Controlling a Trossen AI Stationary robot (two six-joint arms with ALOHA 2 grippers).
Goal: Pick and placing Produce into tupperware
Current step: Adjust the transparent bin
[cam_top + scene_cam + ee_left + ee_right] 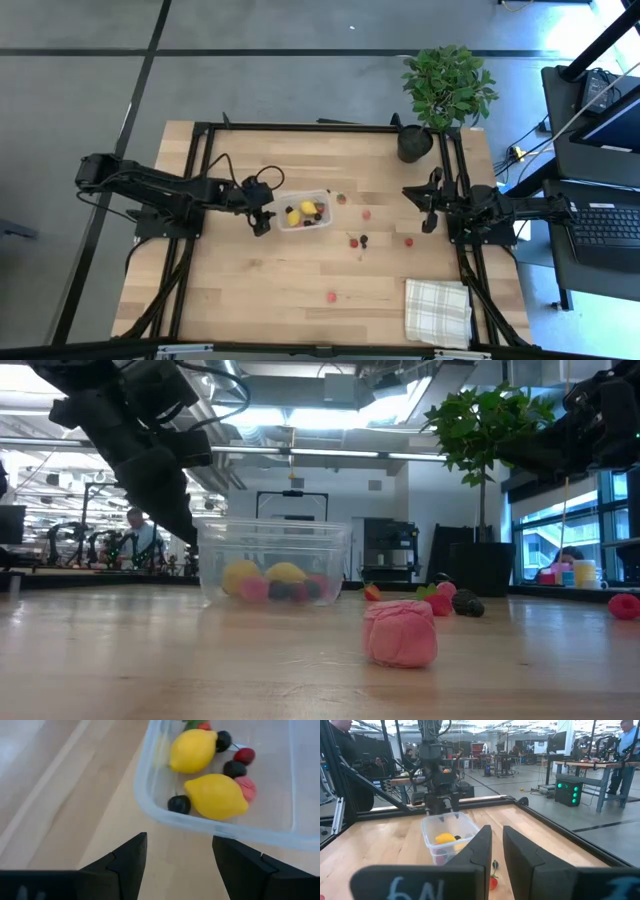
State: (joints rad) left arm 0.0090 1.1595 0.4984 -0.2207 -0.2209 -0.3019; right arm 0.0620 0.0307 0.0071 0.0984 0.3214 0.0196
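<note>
Nearest the low camera sits one pink berry-sized piece (pixel 400 632), alone on the bench (pixel 260 290), well short of the tupperware (pixel 303 211). I judge it one of the farther fetches of what is left.

Behind it, a small cluster of loose produce (pixel 357 240): red and dark pieces, some close together, between the tub and the right arm, one more red piece (pixel 409 241) nearer that arm. None touch the tub.

Tupperware stands upright mid-bench. Inside: two yellow lemon shapes (pixel 217 796), with several dark and red balls around them. So part of the load is in; I judge the task roughly halfway.

Left gripper (pixel 262 222) hangs just beside the tub's outer wall, jaws parted and holding nothing; wrist view shows bare wood between the fingers (pixel 127 862). My read: empty and clear of the rim, ready to go for another piece.

Right gripper (pixel 428 212) waits at the right side, jaws closed together on nothing, kept out of the working lane.

Potted plant (pixel 445 88) at the far edge, checked cloth (pixel 437 311) at the near right corner; neither involved.
</note>
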